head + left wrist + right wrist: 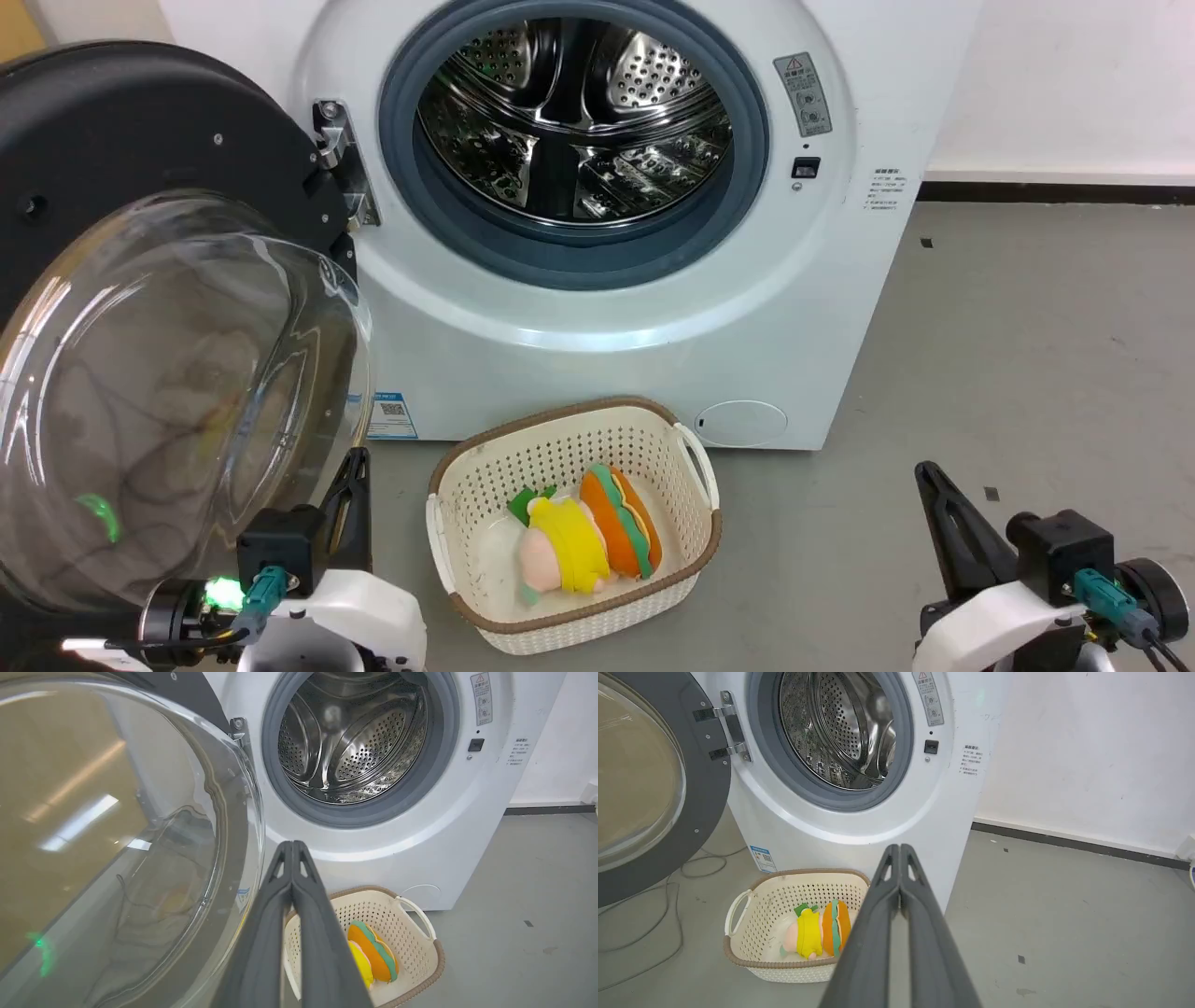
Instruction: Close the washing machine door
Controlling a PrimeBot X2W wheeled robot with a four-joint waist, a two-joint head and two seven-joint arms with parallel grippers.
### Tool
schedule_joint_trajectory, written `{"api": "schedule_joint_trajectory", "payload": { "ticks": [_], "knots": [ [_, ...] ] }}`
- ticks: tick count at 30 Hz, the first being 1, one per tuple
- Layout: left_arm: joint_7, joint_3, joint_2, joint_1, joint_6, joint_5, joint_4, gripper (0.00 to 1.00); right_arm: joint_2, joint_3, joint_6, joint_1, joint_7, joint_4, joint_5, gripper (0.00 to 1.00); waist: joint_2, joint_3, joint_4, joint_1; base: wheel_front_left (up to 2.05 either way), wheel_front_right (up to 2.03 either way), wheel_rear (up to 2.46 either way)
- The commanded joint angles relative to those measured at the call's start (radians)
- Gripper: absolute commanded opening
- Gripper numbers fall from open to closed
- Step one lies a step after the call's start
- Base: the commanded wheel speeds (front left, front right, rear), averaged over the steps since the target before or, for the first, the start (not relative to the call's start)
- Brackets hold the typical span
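Note:
The white washing machine point(597, 327) point(486, 812) point(943, 807) stands ahead with its steel drum exposed. Its door point(140, 168) point(117, 835) point(705, 793), a black disc with a bulging clear glass bowl, hangs swung open on the left-side hinge. My left gripper point(357, 459) point(292, 845) is shut and empty, low beside the glass bowl's lower right rim. My right gripper point(926, 469) point(899, 848) is shut and empty, over the floor right of the machine.
A cream perforated basket point(686, 439) point(420, 942) point(752, 905) holding plush toys sits on the grey floor right in front of the machine, between my grippers. Cables point(668, 905) lie on the floor under the door. A white wall point(1087, 756) rises at the right.

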Motion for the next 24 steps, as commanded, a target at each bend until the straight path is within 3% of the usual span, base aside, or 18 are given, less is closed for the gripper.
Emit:
{"api": "schedule_joint_trajectory", "payload": {
  "ticks": [1,24],
  "knots": [
    [0.000,0.001,0.000,0.013,-0.005,0.003,-0.004,0.00,0.003,0.000,0.001,-0.012,0.000,-0.005,-0.008,0.00,-0.0001,0.000,0.000,-0.0001,0.00,0.00,0.00],
    [0.000,0.001,0.000,0.013,-0.005,0.003,-0.004,0.00,0.003,0.000,0.001,-0.012,0.000,-0.005,-0.008,0.00,-0.0001,0.000,0.000,-0.0001,0.00,0.00,0.00]
  ]
}}
